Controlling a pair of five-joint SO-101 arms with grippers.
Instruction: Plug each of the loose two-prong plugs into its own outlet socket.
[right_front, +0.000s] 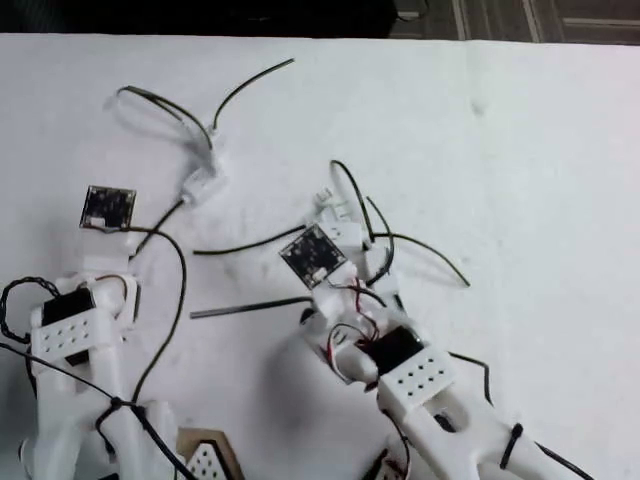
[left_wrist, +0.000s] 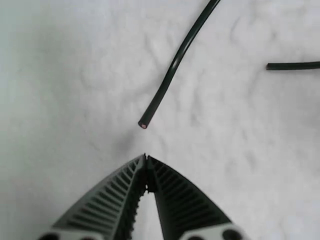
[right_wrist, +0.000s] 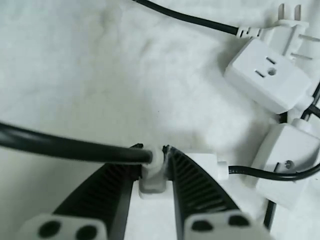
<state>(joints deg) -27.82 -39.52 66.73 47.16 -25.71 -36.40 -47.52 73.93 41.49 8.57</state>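
My right gripper (right_wrist: 152, 160) is shut on a white plug (right_wrist: 151, 175) whose thick black cable (right_wrist: 65, 146) runs off to one side. A white outlet block (right_wrist: 266, 76) with bare slots lies beyond it, and a loose two-prong plug (right_wrist: 286, 22) rests against that block. A second white block (right_wrist: 292, 152) sits close by. In the high view this gripper (right_front: 332, 290) is at the white cluster of outlets (right_front: 342, 230) mid-table. My left gripper (left_wrist: 146, 162) is shut on nothing, its tips just short of a cut black cable end (left_wrist: 144, 123).
Another white plug and socket pair (right_front: 200, 183) lies at the back left on a looped black cable (right_front: 160, 105). Loose black cable pieces (right_front: 250, 306) cross the white table (right_front: 520, 140) between the arms. A second cable end (left_wrist: 290, 65) lies off to the side.
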